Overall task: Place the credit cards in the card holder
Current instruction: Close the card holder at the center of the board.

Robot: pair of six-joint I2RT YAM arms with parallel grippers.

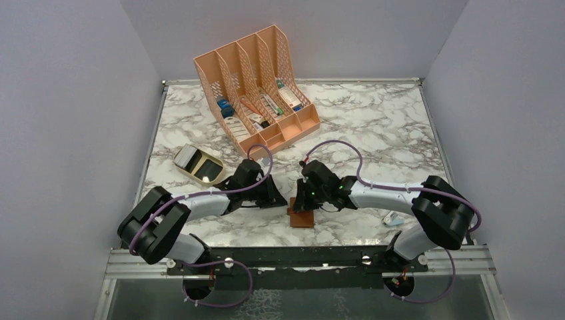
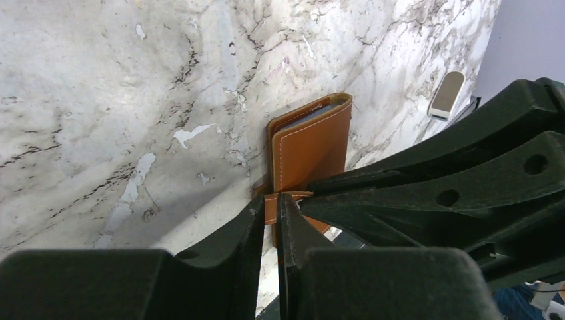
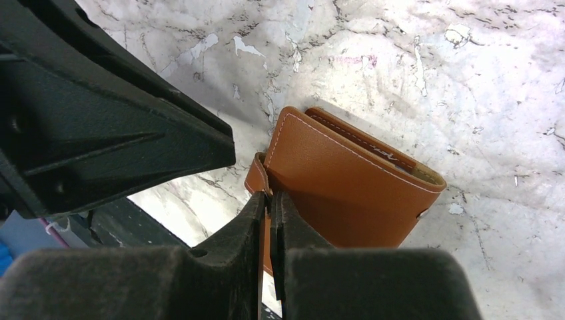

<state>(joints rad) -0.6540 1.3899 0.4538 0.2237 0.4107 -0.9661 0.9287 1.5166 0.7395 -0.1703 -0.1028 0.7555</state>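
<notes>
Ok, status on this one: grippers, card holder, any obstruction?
Left gripper shut on nothing, just short of card holder's tab. Right gripper shut on same end. Holder folded, flat on marble table. Nothing blocking.

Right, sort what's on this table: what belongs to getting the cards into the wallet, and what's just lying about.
For the job:
- wallet, pinched by the right claw

Lying about:
- small thick pale piece off to the right
- peach desk organizer
- open tan case
</notes>
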